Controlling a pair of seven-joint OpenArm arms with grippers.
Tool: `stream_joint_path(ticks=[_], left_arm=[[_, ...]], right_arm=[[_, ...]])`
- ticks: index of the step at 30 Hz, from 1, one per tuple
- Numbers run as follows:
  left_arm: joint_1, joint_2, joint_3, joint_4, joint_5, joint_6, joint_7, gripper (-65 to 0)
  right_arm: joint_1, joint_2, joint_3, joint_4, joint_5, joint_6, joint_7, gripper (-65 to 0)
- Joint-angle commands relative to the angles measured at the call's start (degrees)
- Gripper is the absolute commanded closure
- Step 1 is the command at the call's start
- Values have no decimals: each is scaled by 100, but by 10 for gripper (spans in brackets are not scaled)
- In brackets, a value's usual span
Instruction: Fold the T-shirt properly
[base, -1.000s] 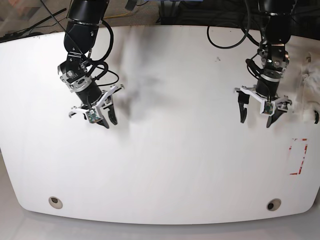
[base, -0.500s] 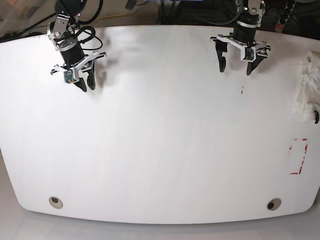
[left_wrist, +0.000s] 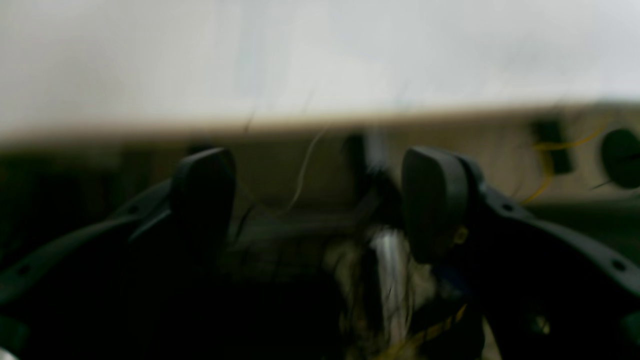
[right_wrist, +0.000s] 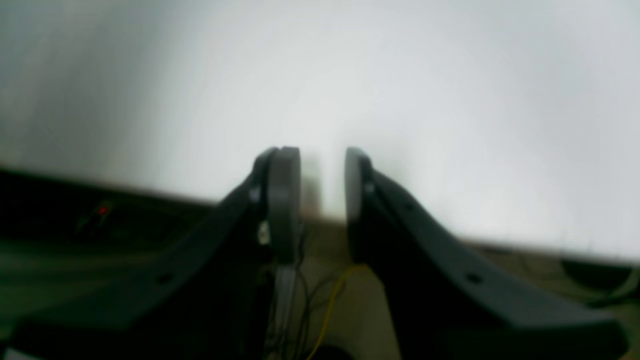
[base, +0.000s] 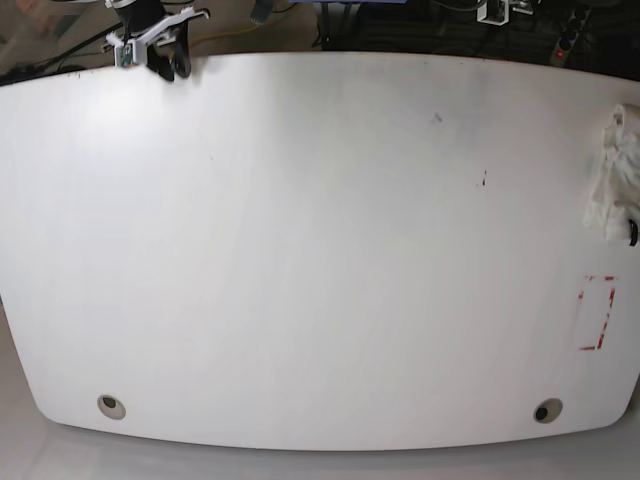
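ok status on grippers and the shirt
Left gripper open, empty. Right gripper narrowly parted, empty. T-shirt bunched at table edge, untouched. Nothing in the way.

We saw the T-shirt (base: 614, 170) bunched at the table's (base: 320, 260) left edge, a marked rectangle (base: 596, 313) in front of it, both grippers at the far edge.

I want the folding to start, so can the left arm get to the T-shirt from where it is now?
Probably yes: the T-shirt lies bunched at the table's edge on that arm's side, nothing lies between, and the left gripper is open and empty.
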Motion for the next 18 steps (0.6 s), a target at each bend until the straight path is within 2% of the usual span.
stream_joint_path(ticks=[1, 5, 10, 14, 18], left_arm=[[378, 11, -10, 77, -29, 132, -155, -476], [524, 11, -1, -284, -37, 150, -155, -478], [524, 11, 34, -1382, -37, 150, -155, -481], [53, -7, 25, -2402, -37, 150, -155, -479], [-782, -25, -1, -3668, -29, 150, -155, -482]], right_arm=[[-439, 31, 25, 110, 197, 31, 141, -138], [-1124, -5, -36, -74, 259, 39, 141, -138], [-1230, -13, -414, -1156, 144, 39, 141, -138], [-825, 66, -705, -2193, -128, -13, 150, -138], [-157, 75, -775, -3353, -410, -13, 150, -138]])
